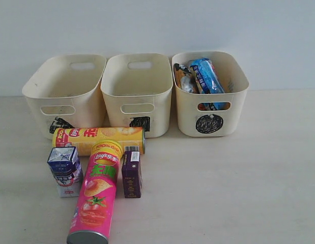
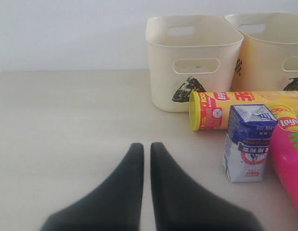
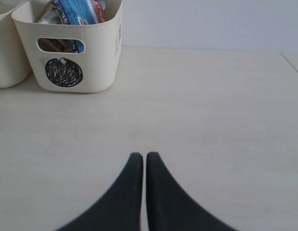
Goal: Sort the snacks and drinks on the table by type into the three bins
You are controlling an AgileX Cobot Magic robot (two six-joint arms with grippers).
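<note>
Our left pincer point(image 2: 145, 147) and right pincer point(image 3: 141, 155) are both closed and hold nothing. The blue pack point(image 1: 208, 76) and what looks like the orange bag point(image 1: 183, 79) sit in the circle bin point(image 1: 233, 109). The triangle bin point(image 1: 45, 101) and square bin point(image 1: 116, 101) seem empty.

On the surface point(image 1: 238, 183), the pink tube point(image 1: 96, 195) lies between the white-and-blue carton point(image 1: 64, 170) and the purple carton point(image 1: 131, 174), its end against the yellow tube point(image 1: 96, 138). We fear a nudge rolls a tube or topples a carton, since they crowd so closely.
</note>
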